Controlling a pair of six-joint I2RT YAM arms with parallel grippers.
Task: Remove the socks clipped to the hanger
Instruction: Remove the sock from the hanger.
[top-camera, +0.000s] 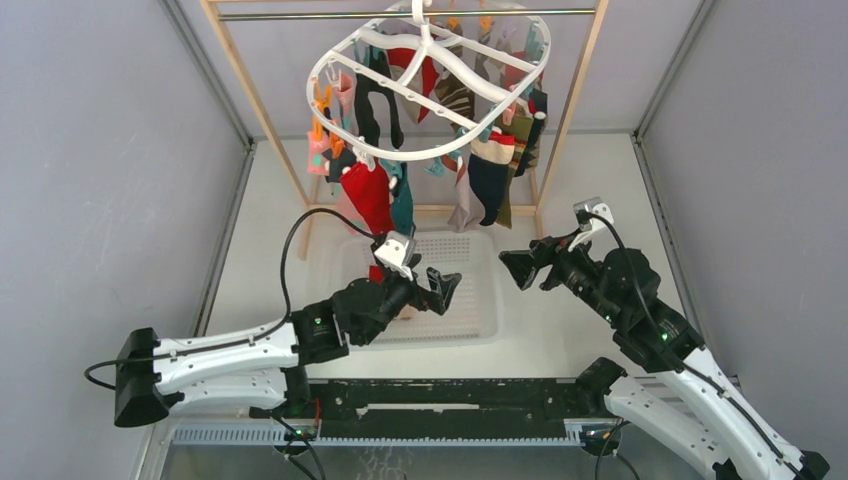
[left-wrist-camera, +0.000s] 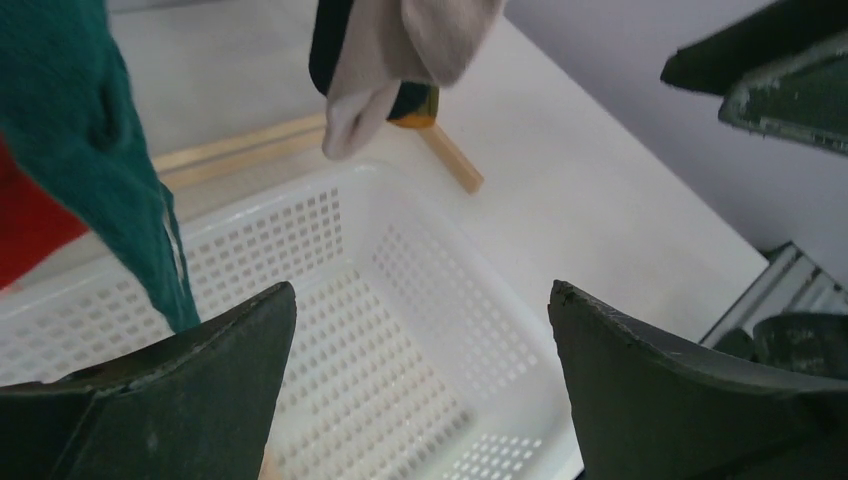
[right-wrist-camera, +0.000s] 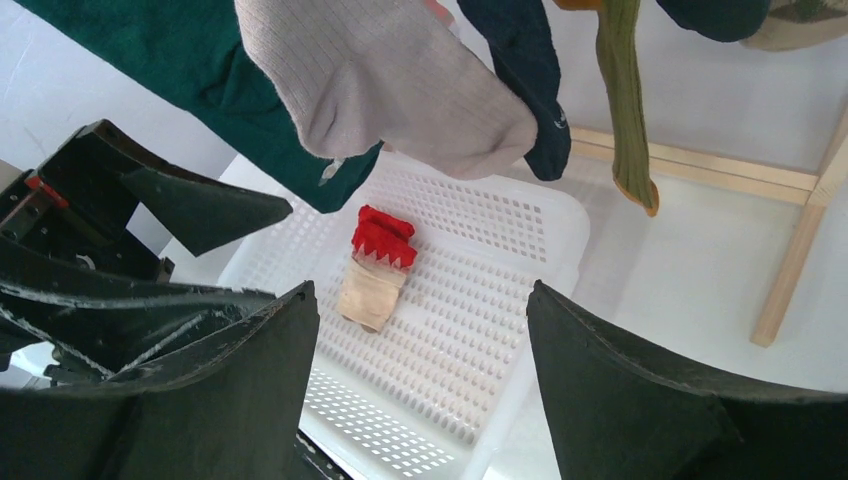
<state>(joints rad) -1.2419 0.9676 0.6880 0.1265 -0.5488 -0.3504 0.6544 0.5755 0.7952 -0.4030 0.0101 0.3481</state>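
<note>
The white oval hanger (top-camera: 425, 152) hangs from the rail with several socks clipped below it: a red sock (top-camera: 368, 195), a dark teal one (top-camera: 403, 200), a grey one (top-camera: 462, 200) and a navy one (top-camera: 488, 185). My left gripper (top-camera: 440, 290) is open over the basket, below the teal sock (left-wrist-camera: 90, 150), with nothing between its fingers (left-wrist-camera: 420, 330). My right gripper (top-camera: 520, 268) is open too and holds nothing; it faces the left one from the basket's right side. The grey sock (right-wrist-camera: 400, 90) and an olive sock (right-wrist-camera: 625, 110) hang just above it (right-wrist-camera: 422, 340).
A white mesh basket (top-camera: 490, 300) sits under the hanger, and a red-and-cream sock (right-wrist-camera: 375, 270) lies in it. The wooden rack frame (top-camera: 565, 130) stands behind the basket, its foot bar (right-wrist-camera: 690, 160) on the table. Grey walls close both sides.
</note>
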